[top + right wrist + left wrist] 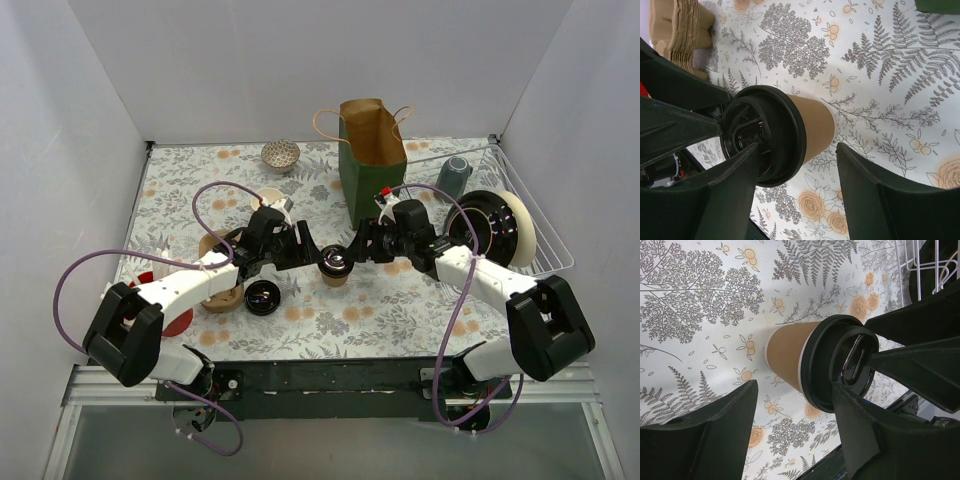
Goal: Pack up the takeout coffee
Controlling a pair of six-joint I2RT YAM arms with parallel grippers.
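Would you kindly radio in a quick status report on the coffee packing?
Left gripper and right gripper open, flanking small tan paper cup with black lid. Cup upright on table, ungrasped. Green paper bag open behind; path looks clear.

Top external: fixed above and behind the arm bases, looking down and forward over the whole table (300,330) — a far, wide view.
Left wrist: close, facing down past its own fingers (715,440).
Right wrist: close, facing down from the opposite side.
Shared: all three views show the takeout coffee (335,265) (810,362) (785,132) — and the fern-patterned cloth around it.
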